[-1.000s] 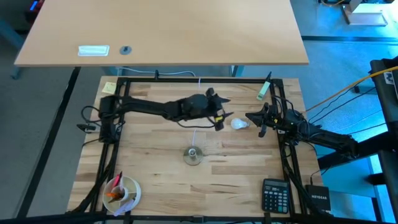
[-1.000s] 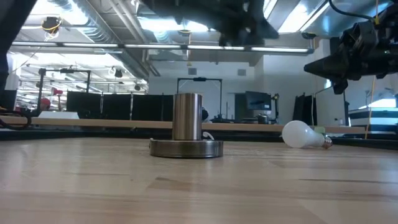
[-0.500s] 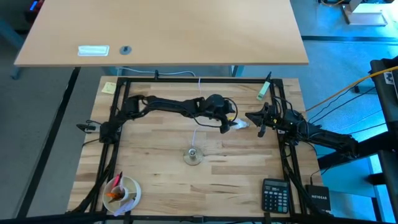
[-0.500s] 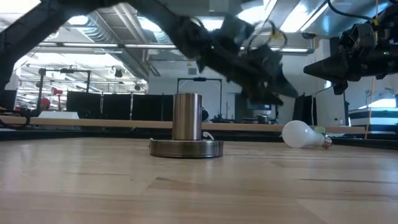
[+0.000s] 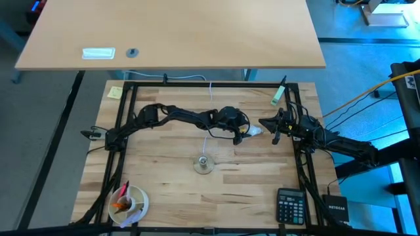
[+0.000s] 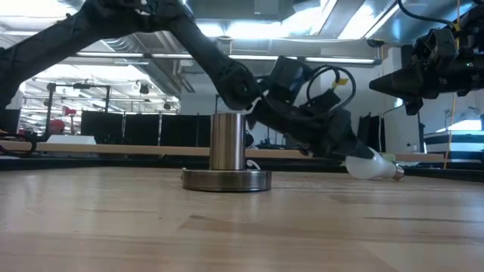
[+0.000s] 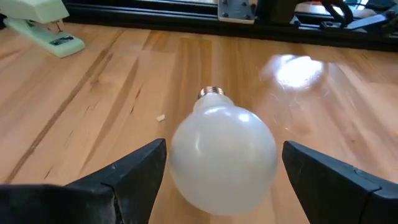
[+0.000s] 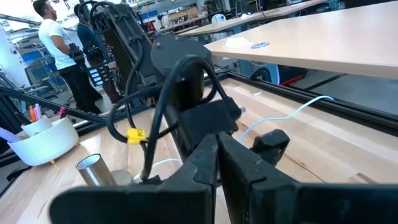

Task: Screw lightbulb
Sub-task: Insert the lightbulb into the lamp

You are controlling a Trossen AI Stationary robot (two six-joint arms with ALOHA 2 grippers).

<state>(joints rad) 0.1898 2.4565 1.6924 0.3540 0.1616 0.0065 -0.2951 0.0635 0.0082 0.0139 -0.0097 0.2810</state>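
Note:
The white frosted lightbulb [image 7: 222, 158] lies on its side on the wooden table, right of centre [image 5: 253, 131], with its screw base [image 7: 211, 93] pointing away from my left gripper. My left gripper [image 7: 224, 155] is open and low over the table. Its two fingers stand on either side of the globe with small gaps [image 5: 244, 133]. The silvery socket base [image 5: 204, 164] stands upright near the table's middle [image 6: 227, 155], with a thin white cord [image 5: 209, 141]. My right gripper [image 5: 266, 123] is shut, empty, and hovers right of the bulb [image 6: 382, 81].
A pale green stapler [image 5: 279, 95] lies at the far right and shows in the left wrist view [image 7: 43, 28]. A calculator [image 5: 289, 205] sits at the near right and a white bowl of tools [image 5: 129, 200] at the near left. People stand beyond the table [image 8: 56, 43].
My left gripper has swung a little toward the table's near edge and dropped down to the bulb. Its open fingers now stand either side of the globe. The bulb and the socket base have stayed where they were.

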